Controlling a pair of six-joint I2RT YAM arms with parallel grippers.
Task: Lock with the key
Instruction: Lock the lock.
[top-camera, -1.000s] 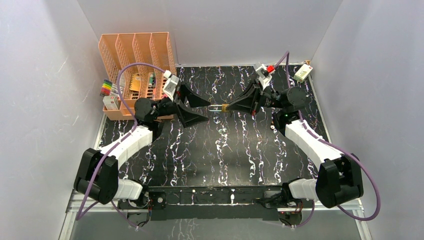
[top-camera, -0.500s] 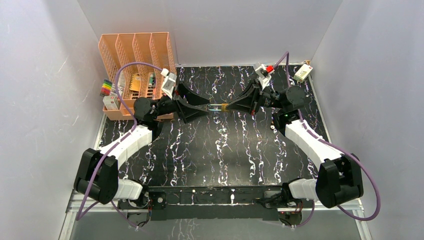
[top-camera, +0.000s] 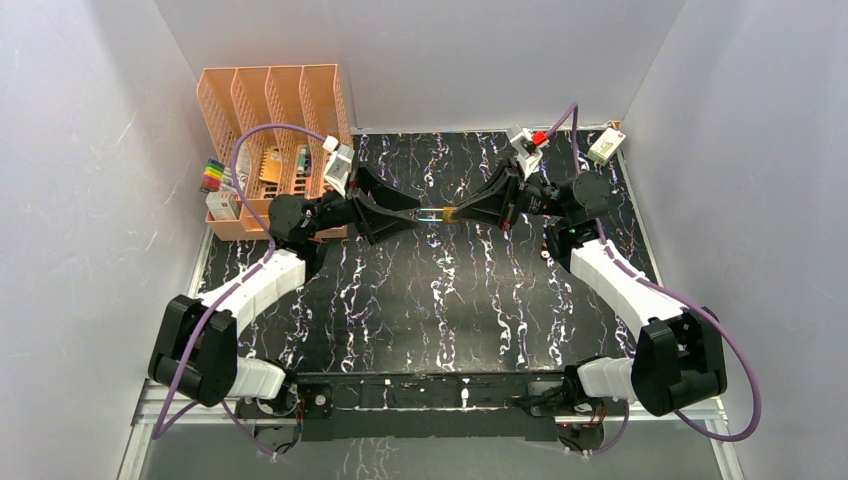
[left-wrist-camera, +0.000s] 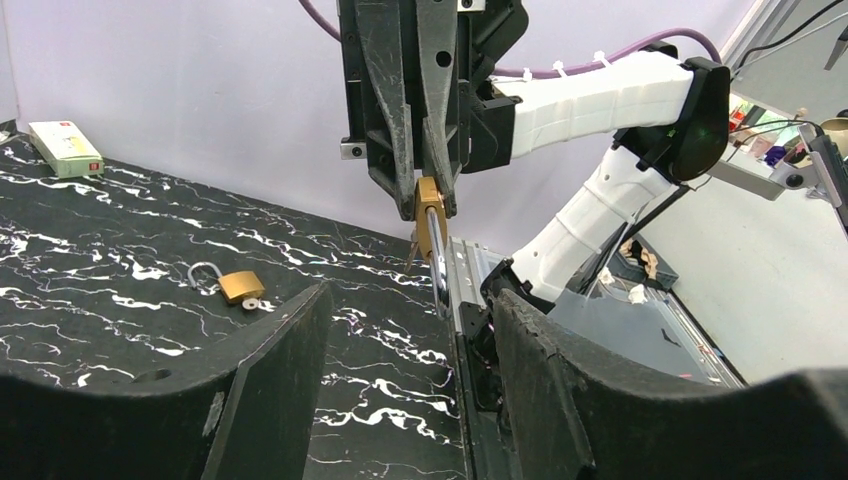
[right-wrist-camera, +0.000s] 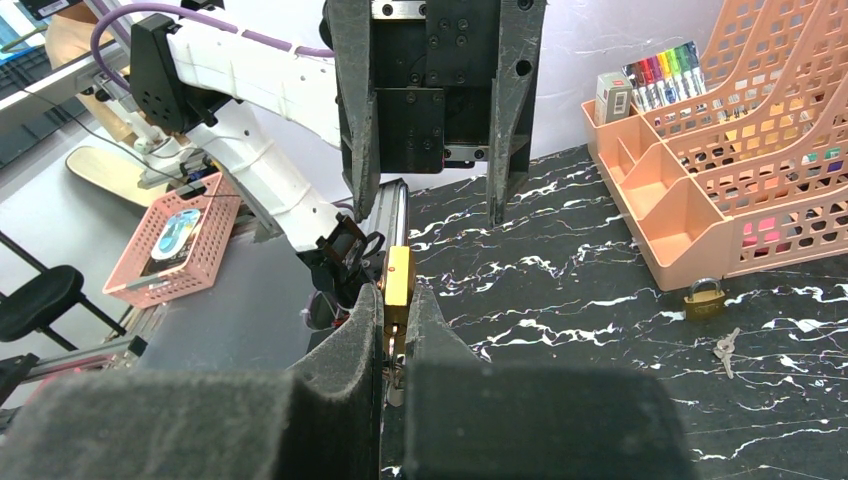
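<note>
My right gripper (top-camera: 455, 213) (right-wrist-camera: 398, 295) is shut on a brass padlock (right-wrist-camera: 397, 283) (left-wrist-camera: 430, 215), held in mid-air over the far middle of the table. A key (right-wrist-camera: 392, 350) seems to sit in the padlock's underside, between my right fingers. The steel shackle (left-wrist-camera: 438, 272) (top-camera: 430, 213) points at my left gripper (top-camera: 410, 215) (left-wrist-camera: 410, 295). That gripper is open, its fingertips either side of the shackle's end without visibly touching it.
A second brass padlock (left-wrist-camera: 240, 286) lies on the marble table (top-camera: 440, 300) to the right. A third padlock (right-wrist-camera: 706, 298) and loose keys (right-wrist-camera: 727, 348) lie by the peach organizer (top-camera: 275, 120). Markers (top-camera: 212, 175) stand at far left, a white box (top-camera: 605, 147) at far right.
My left gripper has stayed at the shackle, and its jaws have narrowed around it. The right gripper and the padlock have stayed still.
</note>
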